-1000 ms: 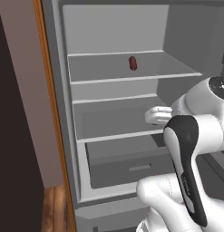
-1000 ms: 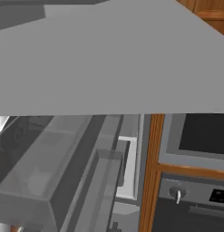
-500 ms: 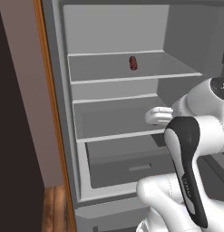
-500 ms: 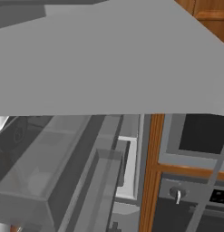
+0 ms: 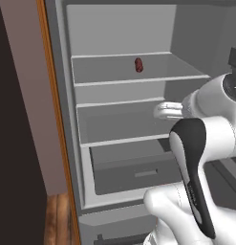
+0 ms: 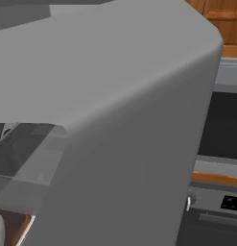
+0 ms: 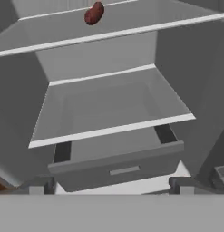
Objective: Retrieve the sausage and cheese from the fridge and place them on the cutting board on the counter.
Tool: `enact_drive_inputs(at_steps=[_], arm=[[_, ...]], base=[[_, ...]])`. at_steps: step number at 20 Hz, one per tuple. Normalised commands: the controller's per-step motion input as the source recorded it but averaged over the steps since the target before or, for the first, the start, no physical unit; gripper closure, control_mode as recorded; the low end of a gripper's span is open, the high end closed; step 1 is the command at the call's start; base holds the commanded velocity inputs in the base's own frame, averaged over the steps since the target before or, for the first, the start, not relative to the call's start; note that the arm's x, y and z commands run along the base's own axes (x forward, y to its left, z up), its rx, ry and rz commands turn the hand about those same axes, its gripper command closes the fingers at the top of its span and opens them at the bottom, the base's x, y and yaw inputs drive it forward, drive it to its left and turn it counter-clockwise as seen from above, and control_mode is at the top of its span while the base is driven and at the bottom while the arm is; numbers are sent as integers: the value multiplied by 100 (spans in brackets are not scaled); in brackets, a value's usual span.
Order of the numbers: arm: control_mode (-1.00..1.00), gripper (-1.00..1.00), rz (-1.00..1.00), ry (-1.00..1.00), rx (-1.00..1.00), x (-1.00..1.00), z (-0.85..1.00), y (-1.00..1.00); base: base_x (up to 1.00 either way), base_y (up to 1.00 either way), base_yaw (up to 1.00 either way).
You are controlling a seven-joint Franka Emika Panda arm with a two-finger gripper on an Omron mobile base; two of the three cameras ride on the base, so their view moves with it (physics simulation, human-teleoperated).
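The fridge (image 5: 62, 119) stands open, its pale grey shelves bare except for the sausage (image 5: 138, 65), a small dark reddish-brown stub lying on the upper shelf. In the hand view the sausage (image 7: 94, 13) sits near the top, above and ahead of my gripper (image 7: 111, 186). The gripper is open, its two dark fingertips (image 7: 36, 188) far apart with nothing between them, and it points at the lower shelf and drawer (image 7: 118, 165). My white hand (image 5: 167, 110) hovers at the fridge's right side, level with the middle shelf. The cheese, cutting board and counter are out of view.
The open fridge door (image 6: 100, 96) is a broad grey slab close in front of the right base camera. A dark oven (image 6: 220, 129) with a knob sits behind it to the right. An orange-edged brown panel (image 5: 24, 119) borders the fridge on the left.
The grey fridge door now covers much more of the right base view than before. My hand has risen slightly. The sausage has not moved.
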Motion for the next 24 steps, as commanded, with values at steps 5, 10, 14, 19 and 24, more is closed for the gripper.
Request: enact_drive_inputs(at_steps=[5,10,14,19,24], arm=[[-100,-100,-8,-16,-9,71,34,5],[-100,-100,-4,-11,-7,56,35,0],[-100,-100,0,-8,-6,22,45,0],[-100,-100,0,1,-1,20,48,0],[-100,-100,0,10,0,81,6,0]], base=[[0,0,0],[0,0,0],[0,0,0],[0,0,0],[0,0,0]])
